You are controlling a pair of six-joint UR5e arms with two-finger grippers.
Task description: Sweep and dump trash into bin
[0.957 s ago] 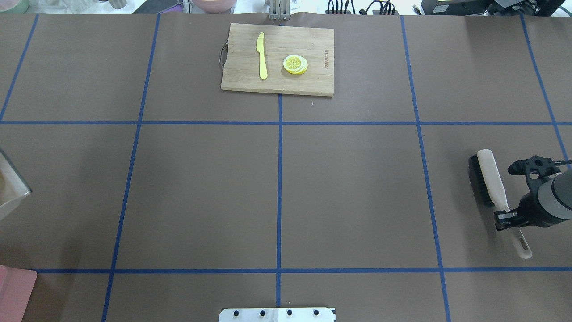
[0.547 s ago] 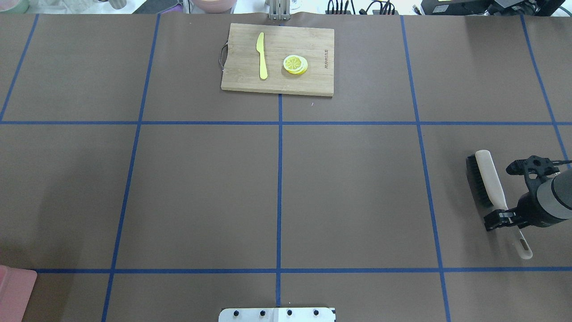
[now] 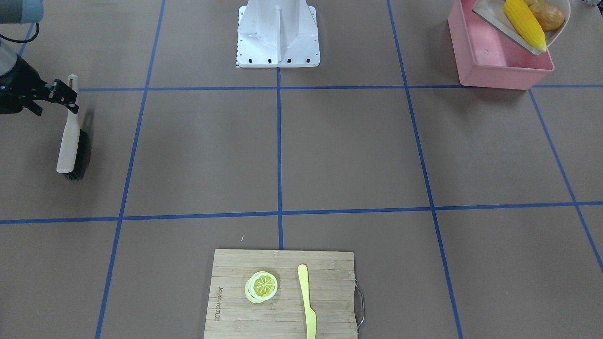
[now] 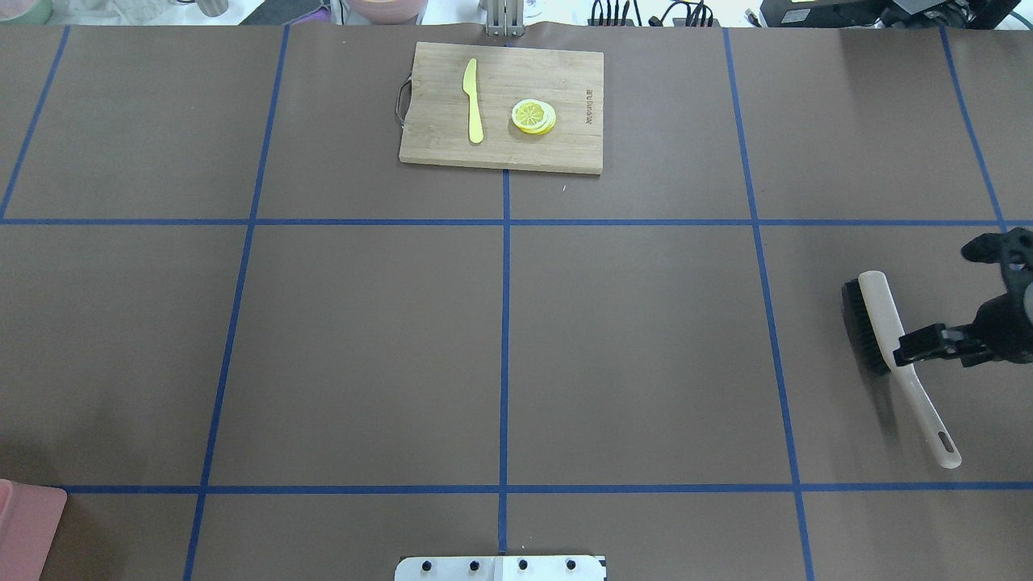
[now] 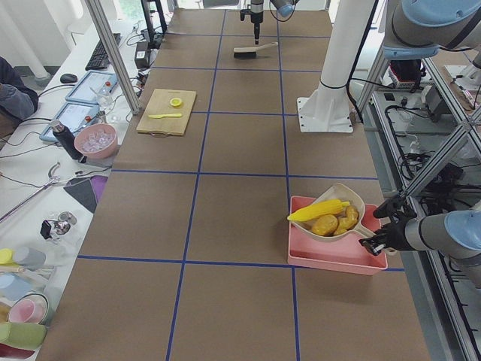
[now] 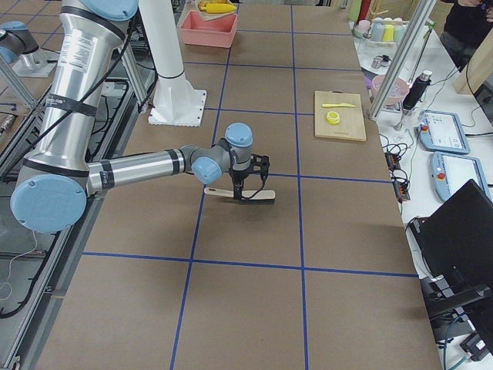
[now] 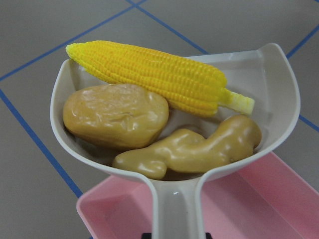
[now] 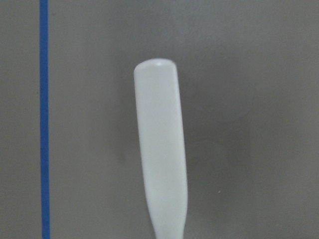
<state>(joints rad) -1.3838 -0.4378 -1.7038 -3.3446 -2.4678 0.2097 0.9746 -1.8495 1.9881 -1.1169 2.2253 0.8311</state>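
Observation:
My left gripper [image 5: 378, 242] is shut on the handle of the beige dustpan [image 7: 279, 84] and holds it tilted over the pink bin [image 3: 499, 70]. The yellow corn cob [image 7: 149, 74], the brown potato lump [image 7: 114, 114] and the tan ginger root [image 7: 194, 147] lie in the pan. A white-backed black brush [image 4: 880, 315] lies on the table at the right. My right gripper [image 4: 912, 347] is open and hangs a little above the brush handle, apart from it.
A wooden cutting board [image 4: 500, 105] at the far middle carries a yellow knife [image 4: 473, 101] and a lemon slice [image 4: 533, 115]. The white robot base [image 3: 278, 33] stands at the near edge. Only a corner of the bin [image 4: 24, 524] shows in the overhead view.
My right gripper has let go of the brush handle and risen away from it; the brush stays on the table. The dustpan has left the overhead view's left edge.

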